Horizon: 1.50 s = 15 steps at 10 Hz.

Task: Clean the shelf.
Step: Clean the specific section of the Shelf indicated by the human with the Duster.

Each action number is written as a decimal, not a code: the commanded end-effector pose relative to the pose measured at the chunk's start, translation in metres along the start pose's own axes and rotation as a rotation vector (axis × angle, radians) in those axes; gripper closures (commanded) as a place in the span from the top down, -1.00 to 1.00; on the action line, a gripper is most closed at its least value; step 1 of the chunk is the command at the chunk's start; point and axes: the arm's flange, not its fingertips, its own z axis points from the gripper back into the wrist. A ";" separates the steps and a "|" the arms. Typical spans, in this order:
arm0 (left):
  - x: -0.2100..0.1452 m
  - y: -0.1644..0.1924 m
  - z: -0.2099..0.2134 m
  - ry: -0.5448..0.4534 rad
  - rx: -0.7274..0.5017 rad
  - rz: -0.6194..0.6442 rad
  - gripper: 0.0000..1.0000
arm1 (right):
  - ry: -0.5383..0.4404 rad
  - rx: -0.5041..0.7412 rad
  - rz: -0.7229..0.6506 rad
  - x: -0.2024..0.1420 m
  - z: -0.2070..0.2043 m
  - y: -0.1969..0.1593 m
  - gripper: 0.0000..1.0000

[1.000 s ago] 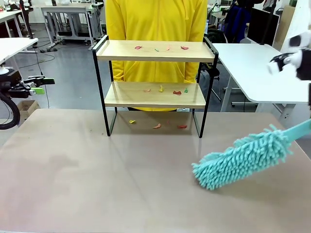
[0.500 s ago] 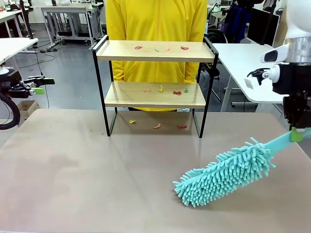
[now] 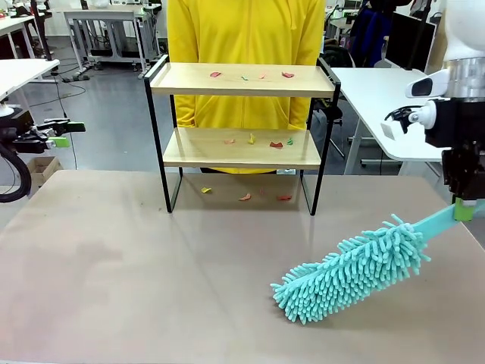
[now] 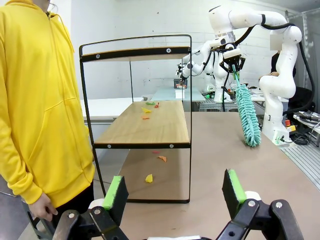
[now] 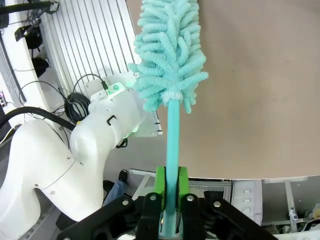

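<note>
Since the right tool (image 5: 170, 187) is clamped on the handle of the fluffy teal duster (image 3: 348, 269) by the tan desk (image 3: 114, 265)'s right edge (left tool (image 4: 175, 192) spread, idle), I'd sweep the two-tier wood-and-black-metal shelf (image 3: 241, 80) at the far edge top-down.

A glossy grey floor (image 3: 106, 114) is stretching away behind the beige tabletop (image 3: 114, 265). A white table (image 3: 394, 106) is standing at the right and a second white table (image 3: 19, 70) at the left. Desks (image 3: 106, 19) are lining the far end. A white wall (image 4: 125, 20) is closing the room.
</note>
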 end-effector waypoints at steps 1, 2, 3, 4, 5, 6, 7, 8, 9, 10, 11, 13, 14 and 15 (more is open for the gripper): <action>0.003 -0.002 0.000 -0.001 0.001 -0.009 1.00 | 0.005 -0.010 -0.014 -0.003 0.002 0.001 -0.74; 0.003 -0.002 0.000 -0.001 0.001 -0.009 1.00 | 0.005 -0.010 -0.014 -0.003 0.002 0.001 -0.74; 0.003 -0.002 0.000 -0.001 0.001 -0.009 1.00 | 0.005 -0.010 -0.014 -0.003 0.002 0.001 -0.74; 0.003 -0.002 0.000 -0.001 0.001 -0.009 1.00 | 0.005 -0.010 -0.014 -0.003 0.002 0.001 -0.74; 0.003 -0.002 0.000 -0.001 0.001 -0.009 1.00 | 0.005 -0.010 -0.014 -0.003 0.002 0.001 -0.74; 0.003 -0.002 0.000 -0.001 0.001 -0.009 1.00 | 0.005 -0.010 -0.014 -0.003 0.002 0.001 -0.74; 0.003 -0.002 0.000 -0.001 0.001 -0.009 1.00 | 0.005 -0.010 -0.014 -0.003 0.002 0.001 -0.74; 0.003 -0.002 0.000 -0.001 0.001 -0.009 1.00 | 0.005 -0.010 -0.014 -0.003 0.002 0.001 -0.74; 0.003 -0.002 0.000 -0.001 0.001 -0.009 1.00 | 0.005 -0.010 -0.014 -0.003 0.002 0.001 -0.74; 0.003 -0.002 0.000 -0.001 0.001 -0.009 1.00 | 0.005 -0.010 -0.014 -0.003 0.002 0.001 -0.74; 0.003 -0.002 0.000 -0.001 0.001 -0.009 1.00 | 0.005 -0.010 -0.014 -0.003 0.002 0.001 -0.74; 0.003 -0.002 0.000 -0.001 0.001 -0.009 1.00 | 0.005 -0.010 -0.014 -0.003 0.002 0.001 -0.74; 0.003 -0.002 0.000 -0.001 0.001 -0.009 1.00 | 0.005 -0.010 -0.014 -0.003 0.002 0.001 -0.74; 0.003 -0.002 0.000 -0.001 0.001 -0.009 1.00 | 0.005 -0.010 -0.014 -0.003 0.002 0.001 -0.74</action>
